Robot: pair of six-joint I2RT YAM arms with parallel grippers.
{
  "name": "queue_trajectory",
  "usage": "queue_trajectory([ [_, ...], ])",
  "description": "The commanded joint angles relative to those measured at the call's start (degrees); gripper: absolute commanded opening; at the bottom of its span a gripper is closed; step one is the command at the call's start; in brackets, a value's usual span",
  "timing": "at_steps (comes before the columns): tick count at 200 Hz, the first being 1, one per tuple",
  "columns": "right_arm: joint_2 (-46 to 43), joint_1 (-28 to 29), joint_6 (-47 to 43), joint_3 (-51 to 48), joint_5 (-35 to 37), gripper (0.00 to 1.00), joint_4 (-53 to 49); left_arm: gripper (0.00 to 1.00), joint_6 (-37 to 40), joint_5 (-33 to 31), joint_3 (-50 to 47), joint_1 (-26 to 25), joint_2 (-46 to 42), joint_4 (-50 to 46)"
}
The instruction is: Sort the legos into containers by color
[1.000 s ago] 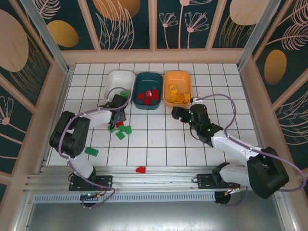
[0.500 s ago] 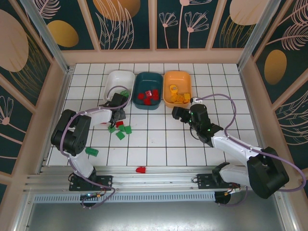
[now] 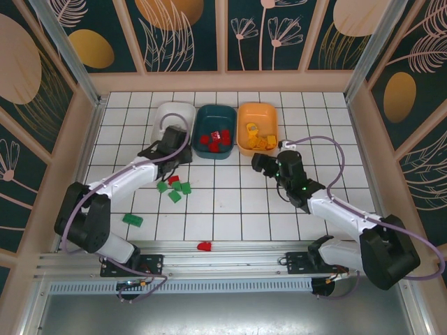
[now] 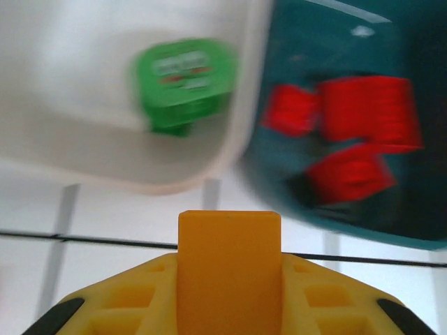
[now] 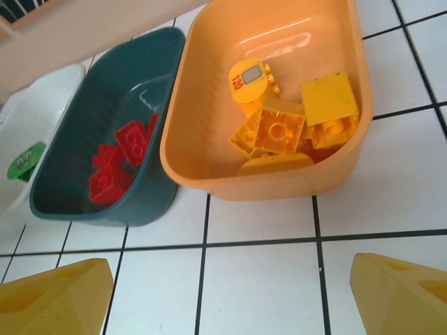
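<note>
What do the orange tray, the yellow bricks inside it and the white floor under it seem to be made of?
The shallow orange rounded tray looks like glossy moulded plastic: smooth walls with soft highlights. The yellow studded bricks seem to be hard plastic, with crisp edges. The white gridded table surface looks like glazed tile with dark joints, possibly a printed sheet.

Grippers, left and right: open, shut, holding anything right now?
Left gripper: mostly shut, most likely holding something.
Right gripper: open, holding nothing.
</note>
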Motion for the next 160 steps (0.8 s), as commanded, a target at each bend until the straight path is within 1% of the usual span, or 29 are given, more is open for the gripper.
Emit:
queue_trajectory([
  [1, -2.2, -4.2, 3.6, -1.1, 0.5, 0.89, 0.7, 0.24, -1.0, 5.8, 9.0, -4.8, 4.3, 1.8],
  [11, -2.9, -6.0, 4.8, -2.2, -0.3, 0.89, 1.1, 0.24, -0.7, 8.4, 13.0, -6.3, 7.7, 3.7],
  [36, -5.1, -9.0, 6.1, -3.9, -1.1, 0.89, 1.1, 0.24, 0.5, 11.7, 24.4, -8.7, 18.1, 5.2],
  [50, -5.9, -9.8, 6.1, -4.4, -1.3, 0.89, 1.1, 0.24, 0.4, 14.5, 30.1, -9.1, 24.2, 5.5],
  [81, -6.3, -10.3, 6.1, -4.5, -2.1, 0.89, 1.4, 0.24, 0.3, 17.5, 41.3, -9.8, 34.8, 3.9],
  [111, -6.5, -10.4, 5.7, -4.7, -3.0, 0.89, 2.1, 0.26, 0.8, 18.6, 48.4, -10.2, 40.5, 1.8],
  [147, -6.6, -10.4, 5.3, -4.7, -3.7, 0.89, 2.4, 0.32, 0.3, 18.9, 50.1, -10.3, 43.1, 1.7],
  [160, -6.4, -10.4, 5.2, -4.7, -4.2, 0.89, 2.6, 0.33, -0.2, 19.0, 50.5, -10.4, 44.1, 1.6],
])
